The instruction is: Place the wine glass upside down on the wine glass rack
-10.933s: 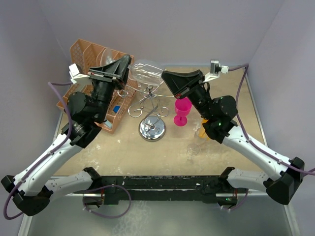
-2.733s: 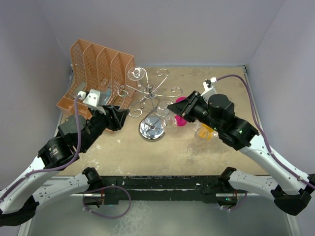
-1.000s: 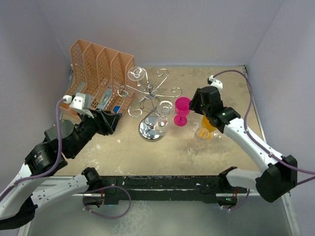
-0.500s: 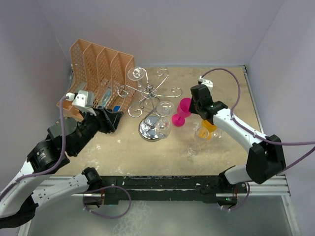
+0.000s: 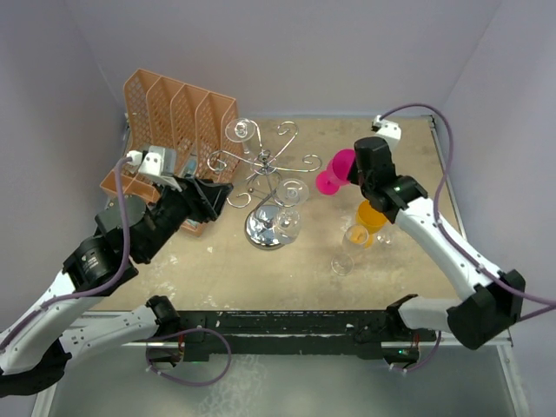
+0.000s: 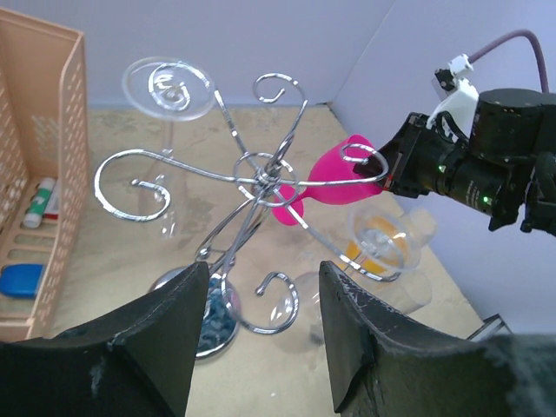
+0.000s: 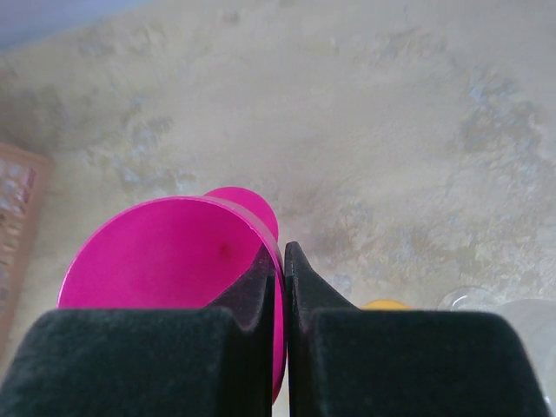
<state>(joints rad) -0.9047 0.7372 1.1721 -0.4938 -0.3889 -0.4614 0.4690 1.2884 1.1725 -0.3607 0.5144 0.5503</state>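
A pink wine glass (image 5: 334,172) hangs tilted above the table, right of the chrome wine glass rack (image 5: 265,165). My right gripper (image 5: 356,169) is shut on its rim. In the right wrist view the rim of the pink glass (image 7: 165,252) sits pinched between the two pads of the right gripper (image 7: 280,261). In the left wrist view the pink glass (image 6: 326,182) is close to a scroll arm of the rack (image 6: 256,169). My left gripper (image 5: 213,193) stands open left of the rack, holding nothing. A clear glass (image 5: 241,130) hangs upside down on a rear arm.
An orange file organizer (image 5: 174,113) stands at the back left. An orange glass (image 5: 373,213) and a clear glass (image 5: 343,256) stand on the table on the right. One more clear glass hangs upside down on the rack's front right arm.
My right gripper has shut on the pink glass's rim, lifted it off the table and tilted it. The left gripper has moved nearer the rack.
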